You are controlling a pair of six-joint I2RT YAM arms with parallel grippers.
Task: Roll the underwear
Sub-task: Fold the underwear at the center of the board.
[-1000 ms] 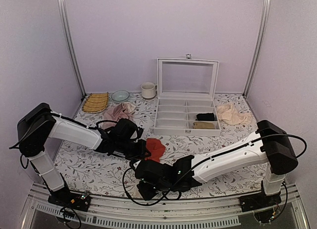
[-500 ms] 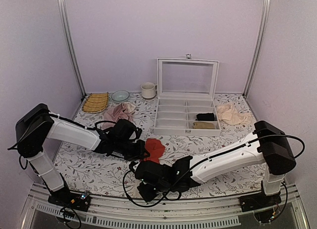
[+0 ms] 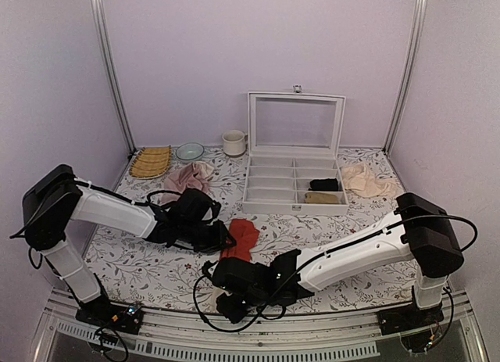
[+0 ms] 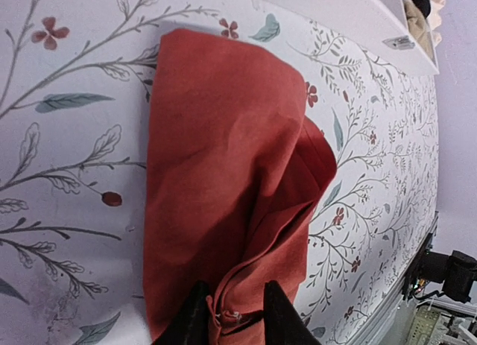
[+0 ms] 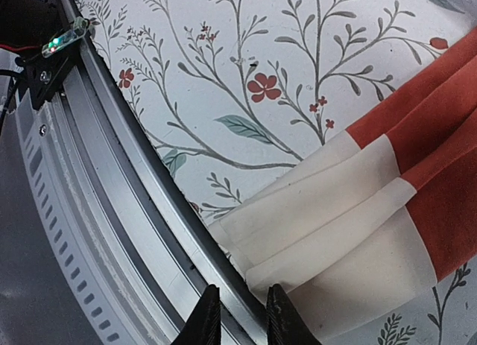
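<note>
The underwear (image 3: 244,237) lies folded into a long strip on the flowered cloth, red-orange at its far end. In the left wrist view its red part (image 4: 223,151) fills the middle. A bunched fold sits between the slightly parted fingers of my left gripper (image 4: 235,319), which is open. In the right wrist view the cream waistband (image 5: 335,233) lies in stacked layers at the table's near edge. My right gripper (image 5: 240,319) is open at the waistband's corner, and the metal rail shows between its fingers. From above, the right gripper (image 3: 231,299) hides that end.
A white compartment box (image 3: 295,191) with raised lid stands behind, holding a black and a tan roll. A dusty-pink cloth (image 3: 183,177), pale beige cloth (image 3: 363,180), mug (image 3: 233,143), bowl (image 3: 189,151) and woven mat (image 3: 151,162) lie at the back. The metal rail (image 5: 112,211) borders the near edge.
Both arms have drawn slightly toward the near left, and the underwear has shifted a little with them. The right gripper sits lower at the table's edge.
</note>
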